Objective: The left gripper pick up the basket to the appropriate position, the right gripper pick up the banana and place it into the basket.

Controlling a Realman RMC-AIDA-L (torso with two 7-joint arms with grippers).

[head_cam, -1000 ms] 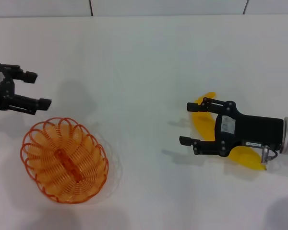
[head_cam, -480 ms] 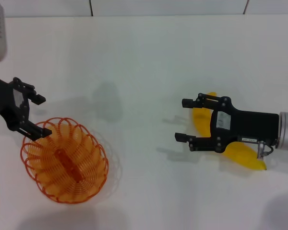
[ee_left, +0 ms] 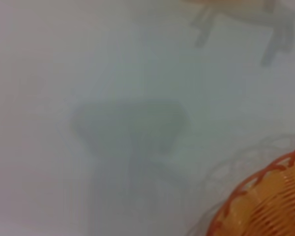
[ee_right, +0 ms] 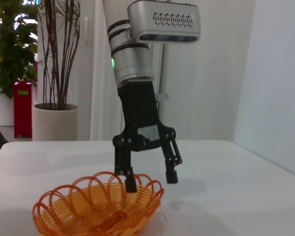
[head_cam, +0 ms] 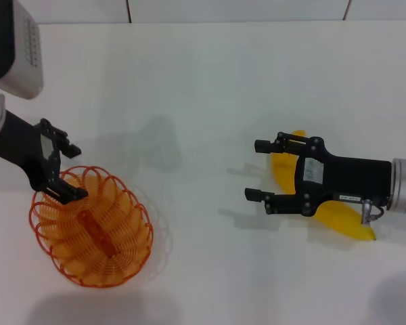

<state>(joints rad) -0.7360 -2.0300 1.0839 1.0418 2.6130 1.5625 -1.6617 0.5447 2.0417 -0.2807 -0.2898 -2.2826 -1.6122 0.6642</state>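
I had the left gripper [head_cam: 62,170] at the left of the head view, fingers apart, one finger over the far rim of the basket [head_cam: 91,229] and the other just outside it; in the right wrist view the left gripper [ee_right: 148,183] stood the same way, straddling the basket's [ee_right: 96,210] rim. My worry was that the thin wire loops give a poor hold, so the basket could tip or slip if the fingers closed off the rim. At the right of the head view the right gripper [head_cam: 257,169] hovered with fingers wide apart, its body above the banana [head_cam: 342,218], which lay on the white table [head_cam: 203,81]; if it came down there, it could push the banana away. The middle of the banana was hidden under this gripper, and I could not tell its height. The left wrist view showed only a corner of the basket [ee_left: 270,204], blurred.
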